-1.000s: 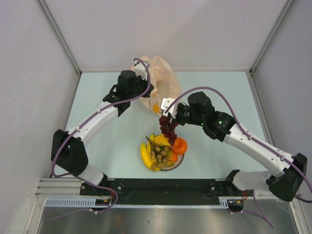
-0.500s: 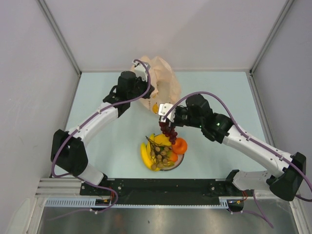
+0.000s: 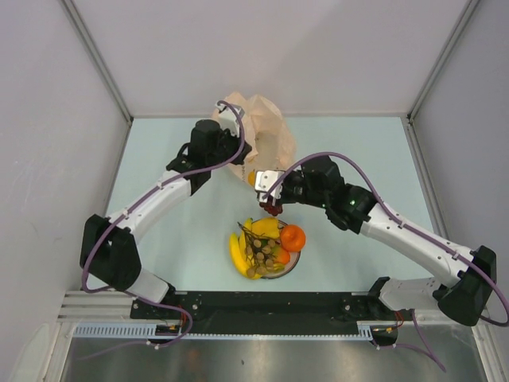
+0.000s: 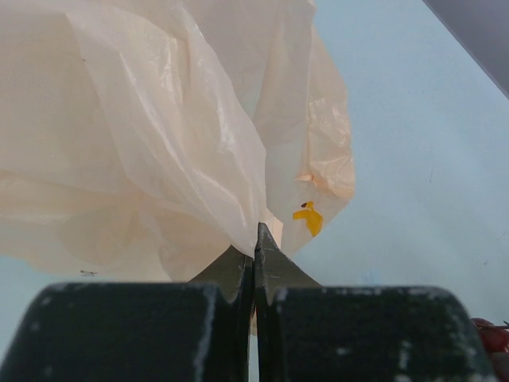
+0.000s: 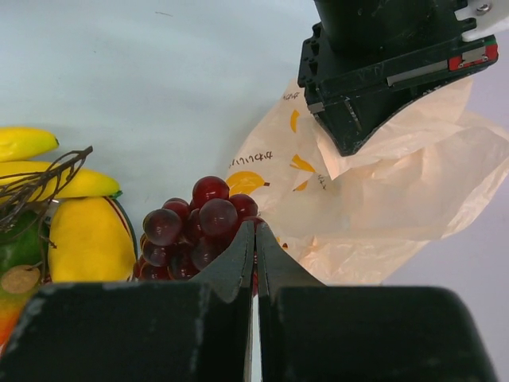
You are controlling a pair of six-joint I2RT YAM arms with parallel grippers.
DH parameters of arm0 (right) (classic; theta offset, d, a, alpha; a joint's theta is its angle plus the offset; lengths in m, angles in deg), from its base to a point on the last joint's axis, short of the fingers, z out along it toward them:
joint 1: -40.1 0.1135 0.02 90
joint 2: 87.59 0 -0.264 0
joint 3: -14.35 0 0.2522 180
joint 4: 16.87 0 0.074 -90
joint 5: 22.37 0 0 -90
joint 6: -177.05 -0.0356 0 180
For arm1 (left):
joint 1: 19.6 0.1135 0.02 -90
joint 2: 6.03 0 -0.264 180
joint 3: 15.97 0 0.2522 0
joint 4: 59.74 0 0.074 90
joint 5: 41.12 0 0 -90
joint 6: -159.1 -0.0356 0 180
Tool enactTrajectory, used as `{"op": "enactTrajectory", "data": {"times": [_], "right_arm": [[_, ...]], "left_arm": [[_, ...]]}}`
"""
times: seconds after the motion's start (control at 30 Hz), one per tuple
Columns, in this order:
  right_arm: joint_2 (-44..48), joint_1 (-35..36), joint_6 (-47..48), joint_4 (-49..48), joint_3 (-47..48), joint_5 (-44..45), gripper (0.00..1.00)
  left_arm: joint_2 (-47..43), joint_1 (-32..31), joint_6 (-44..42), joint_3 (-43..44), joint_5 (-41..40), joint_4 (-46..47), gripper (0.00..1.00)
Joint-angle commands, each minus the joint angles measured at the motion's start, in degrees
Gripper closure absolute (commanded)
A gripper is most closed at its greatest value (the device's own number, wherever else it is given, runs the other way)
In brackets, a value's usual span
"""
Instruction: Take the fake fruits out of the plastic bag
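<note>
Plastic bag [image 4: 143,119] in left jaws, grapes [image 5: 203,223] in right jaws

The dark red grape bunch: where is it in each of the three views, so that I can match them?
Top external: the grape bunch is at centre, between the plastic bag and the banana bunch.
Left wrist: only a red sliver in the bottom right corner, probably it.
Right wrist: lower centre, just above the fingers.
Shared landmark: the plastic bag.
</note>
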Motion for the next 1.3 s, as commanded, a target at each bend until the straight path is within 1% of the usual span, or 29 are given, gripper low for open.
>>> {"op": "enactTrajectory", "data": {"times": [0.0,0.33,0.63,0.87,1.03,1.13,1.27], "right_arm": [[-0.01,1.15,-0.74,-0.97,0.56,-1.18,1.00],[0.78,2.29,-1.27,-0.96,-2.69,-1.89,1.00],[2.98,3.17,-1.89,4.31,-4.80,-4.61,1.00],[4.64,6.07,-1.89,8.88,-6.47,-7.95,1.00],[5.00,9.93,-3.30,11.69,-7.00,-9.71,1.00],[5.09,11.78,-3.47,11.96,-8.49,-9.97,1.00],[4.82,11.87,-4.00,12.22,-8.93,-9.45,1.00]], "left_arm": [[-3.70,0.33,-0.86,-1.55,1.49,2.43,1.00],[-6.52,0.94,-1.39,-3.75,2.28,2.17,1.00],[-6.26,1.29,-1.57,-3.75,2.63,2.26,1.00],[-5.64,1.47,-1.57,-3.92,2.28,2.26,1.00],[-4.76,1.73,-1.57,-4.01,2.37,2.52,1.00],[-4.24,1.73,-1.57,-3.40,2.37,2.61,1.00],[-3.53,1.73,-1.48,-2.08,2.54,2.34,1.00]]}}
